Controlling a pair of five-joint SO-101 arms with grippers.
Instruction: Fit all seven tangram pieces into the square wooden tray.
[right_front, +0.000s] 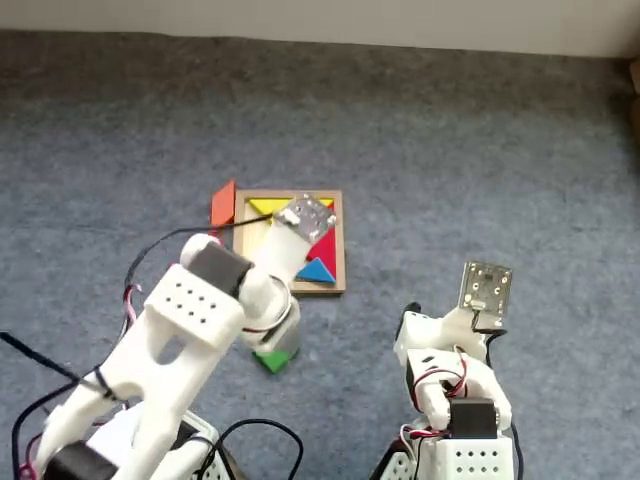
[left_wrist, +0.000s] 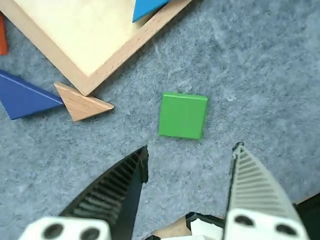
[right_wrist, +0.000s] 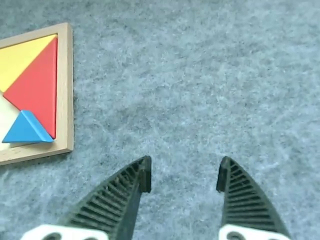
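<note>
A small green square tangram piece lies flat on grey carpet, near a corner of the square wooden tray. The left gripper hovers above it, jaws spread wide. Light, rigid and thin, the piece probably grips best across two opposite edges.

The white left arm stretches from the near left toward the middle, its left gripper pointing down, jaws spread wide. The white right arm sits folded at the near right, its right gripper likewise agape.
</note>
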